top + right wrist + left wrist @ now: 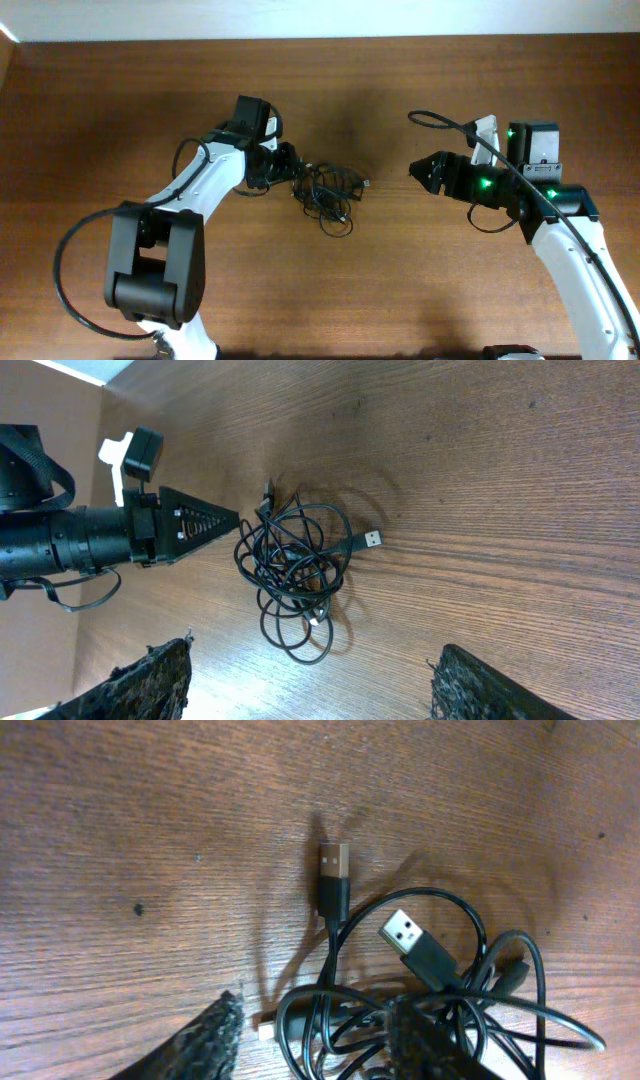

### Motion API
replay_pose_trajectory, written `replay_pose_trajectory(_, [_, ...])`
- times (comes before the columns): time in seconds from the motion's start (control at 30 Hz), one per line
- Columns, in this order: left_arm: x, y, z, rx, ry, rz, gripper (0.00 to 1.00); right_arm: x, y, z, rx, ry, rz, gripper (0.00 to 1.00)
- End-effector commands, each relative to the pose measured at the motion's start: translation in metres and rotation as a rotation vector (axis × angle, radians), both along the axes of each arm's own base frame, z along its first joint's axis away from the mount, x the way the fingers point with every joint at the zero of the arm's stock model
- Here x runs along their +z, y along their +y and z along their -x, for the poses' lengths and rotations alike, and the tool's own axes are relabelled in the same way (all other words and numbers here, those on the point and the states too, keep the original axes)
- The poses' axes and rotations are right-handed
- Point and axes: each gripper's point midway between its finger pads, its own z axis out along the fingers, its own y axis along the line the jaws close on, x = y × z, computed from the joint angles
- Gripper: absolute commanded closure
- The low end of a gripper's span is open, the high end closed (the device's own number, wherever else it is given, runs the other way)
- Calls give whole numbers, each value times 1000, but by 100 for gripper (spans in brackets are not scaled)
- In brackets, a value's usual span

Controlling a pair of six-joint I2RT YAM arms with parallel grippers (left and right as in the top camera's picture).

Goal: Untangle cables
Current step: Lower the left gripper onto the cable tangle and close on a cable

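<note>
Cables (325,190) first: where are they, and how far along is the job?

They lie in one knotted clump in the middle of the table (450,290), between your two arms. No cord looks separated from the rest, so I'd judge you're at the opening step, getting a first hold.

Which pincer is on them?

Your left gripper (228,521) is at the clump's left edge. Its wrist view shows the fingers (215,1040) apart, with several cords lying in the gap but not pinched. Your right gripper (420,170) hangs to the clump's right, well apart from it, with its fingers spread wide and nothing between them.

What does the next move call for?

Probably closing your left on the cords it straddles to anchor the clump. Then bring your right in for a free end. One plug (372,540) sticks out of the clump toward that arm and makes a fair target. Pull gently, because a hard tug could tighten the knot or drag the whole clump along.

Any bins or trays for the freed cords?

None in view. You have only the tabletop to lay them on.
</note>
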Motion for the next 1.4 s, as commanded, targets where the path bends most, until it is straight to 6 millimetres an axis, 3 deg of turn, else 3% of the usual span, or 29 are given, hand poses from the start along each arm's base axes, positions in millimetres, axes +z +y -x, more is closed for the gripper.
replay_pose_trajectory(0.0, [-1, -5, -3, 24, 17, 33, 42, 2, -2, -4, -18, -6, 20, 21])
replay_pose_trajectory(0.07, [1, -7, -4, 17, 8, 48, 40, 2, -3, -4, -20, -6, 23, 21])
replay_pose_trajectory(0.1, [3, -11, -7, -24, -19, 59, 48, 2, -3, -4, -20, -7, 23, 21])
replay_pose_trajectory(0.2, [11, -19, -18, -363, -231, -3, 39, 2, -3, -4, -20, -6, 23, 21])
replay_pose_trajectory(0.23, [11, -19, -17, -512, -297, -51, 40, 2, -3, -4, -20, -6, 23, 21])
replay_pose_trajectory(0.3, [8, -18, -14, -648, -347, -94, 45, 1, -3, -4, -20, -6, 24, 20])
replay_pose_trajectory(0.43, [-3, -17, -11, -700, -342, -105, 47, 1, -3, -4, -22, -6, 26, 20])
replay_pose_trajectory(0.5, [-20, -19, -7, -707, -301, -95, 49, 1, -4, -5, -24, -6, 29, 20])
replay_pose_trajectory(0.63, [-29, -24, -5, -720, -285, -91, 76, 0, -6, -5, -34, -6, 41, 20])
replay_pose_trajectory(0.7, [-29, -24, -5, -720, -286, -91, 85, 0, -6, -6, -34, -6, 41, 20])
replay_pose_trajectory(0.73, [-25, -24, -7, -719, -290, -91, 82, 0, -6, -5, -34, -6, 41, 20])
replay_pose_trajectory(0.87, [34, -29, -28, -716, -325, -96, 53, 0, -6, -6, -34, -6, 42, 20])
replay_pose_trajectory(0.9, [47, -30, -31, -717, -331, -97, 51, -1, -6, -6, -36, -6, 44, 20])
replay_pose_trajectory(0.97, [56, -32, -26, -796, -335, -108, 50, -1, -6, -6, -35, -6, 43, 20])
replay_pose_trajectory(1.07, [38, -27, 1, -899, -264, -109, 50, 0, -6, -6, -36, -6, 44, 20])
replay_pose_trajectory(1.2, [19, -25, 19, -932, -217, -100, 51, -1, -6, -6, -36, -6, 44, 20])
replay_pose_trajectory(1.37, [-1, -29, 25, -948, -228, -113, 51, -1, -6, -6, -36, -5, 44, 20])
